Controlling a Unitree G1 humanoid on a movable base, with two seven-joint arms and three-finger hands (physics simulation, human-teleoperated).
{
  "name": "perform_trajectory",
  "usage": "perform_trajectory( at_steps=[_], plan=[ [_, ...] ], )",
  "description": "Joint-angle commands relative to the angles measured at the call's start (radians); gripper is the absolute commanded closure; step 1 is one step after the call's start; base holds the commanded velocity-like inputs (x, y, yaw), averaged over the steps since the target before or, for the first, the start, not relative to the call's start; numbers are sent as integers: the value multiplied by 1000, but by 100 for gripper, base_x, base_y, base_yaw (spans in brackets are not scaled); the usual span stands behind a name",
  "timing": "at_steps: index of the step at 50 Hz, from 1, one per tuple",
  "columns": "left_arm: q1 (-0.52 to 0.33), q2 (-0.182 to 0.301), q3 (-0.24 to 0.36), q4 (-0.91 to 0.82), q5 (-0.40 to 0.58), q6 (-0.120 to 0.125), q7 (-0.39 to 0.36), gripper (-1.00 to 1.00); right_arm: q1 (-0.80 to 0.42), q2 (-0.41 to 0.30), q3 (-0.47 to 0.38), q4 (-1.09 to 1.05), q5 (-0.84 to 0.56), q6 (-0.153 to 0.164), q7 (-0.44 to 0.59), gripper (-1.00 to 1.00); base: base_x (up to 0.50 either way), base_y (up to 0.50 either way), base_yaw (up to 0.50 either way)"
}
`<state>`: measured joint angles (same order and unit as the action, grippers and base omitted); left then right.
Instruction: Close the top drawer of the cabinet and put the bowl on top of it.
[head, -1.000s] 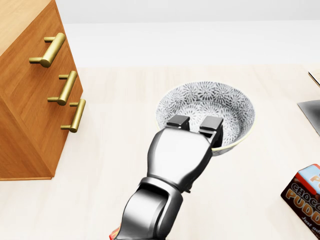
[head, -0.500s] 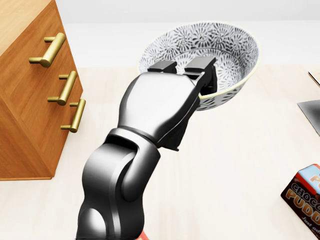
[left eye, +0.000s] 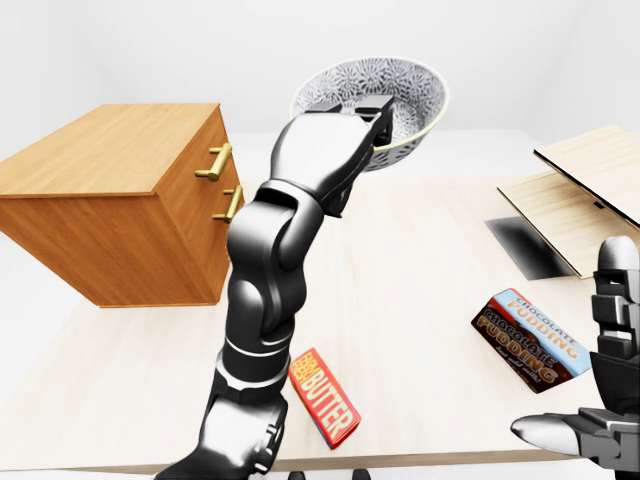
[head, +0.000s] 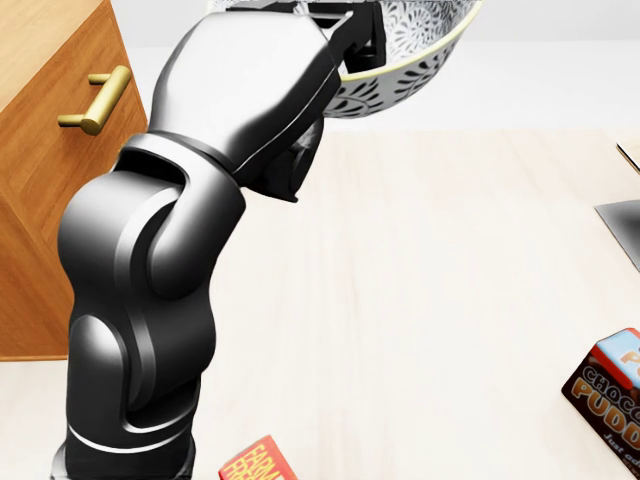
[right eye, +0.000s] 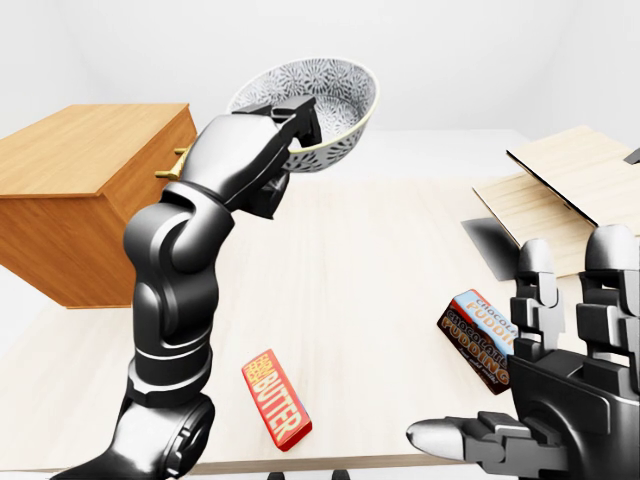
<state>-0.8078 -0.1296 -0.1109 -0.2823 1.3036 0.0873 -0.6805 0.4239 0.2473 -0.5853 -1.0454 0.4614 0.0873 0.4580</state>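
My left hand (left eye: 362, 118) is shut on the near rim of the grey-and-white patterned bowl (left eye: 405, 85) and holds it high above the table, slightly tilted. The bowl hangs to the right of the wooden cabinet (left eye: 110, 200) and above the level of its top. The cabinet's drawer fronts with brass handles (left eye: 215, 163) look flush; in the head view my left arm hides the lower handles. At the lower right of the right-eye view my right hand (right eye: 545, 340) stands open with fingers spread and nothing in it.
On the pale table (left eye: 420, 300) lie a butter box (left eye: 325, 397) near the bottom edge and a chocolate pudding box (left eye: 530, 338) to the right. A light wooden panel structure (left eye: 585, 195) stands at the right, with a dark grey plate at its foot.
The left hand has lifted the bowl off the table, carrying it upward and a little left in the head view. The arm now fills the view's left half.
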Motion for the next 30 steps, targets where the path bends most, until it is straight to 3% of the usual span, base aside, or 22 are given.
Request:
perform_trajectory(
  at_steps=[1, 13, 17, 30],
  plan=[
    [-113, 119, 60, 30, -73, 0, 16, 100, 11, -8, 3, -2, 10, 0, -9, -100, 0, 0, 0],
    [-185, 222, 113, 56, -89, 0, -10, 100, 2, 1, 3, 0, -3, 0, 1, -100, 0, 0, 0],
    [-226, 278, 139, 107, -126, 0, 15, 100, -8, 6, 17, 16, -26, 0, 7, -100, 0, 0, 0],
    [-266, 370, 161, 200, -209, 0, 92, 100, -2, 1, 49, 31, -49, 0, -1, -100, 0, 0, 0]
  ],
)
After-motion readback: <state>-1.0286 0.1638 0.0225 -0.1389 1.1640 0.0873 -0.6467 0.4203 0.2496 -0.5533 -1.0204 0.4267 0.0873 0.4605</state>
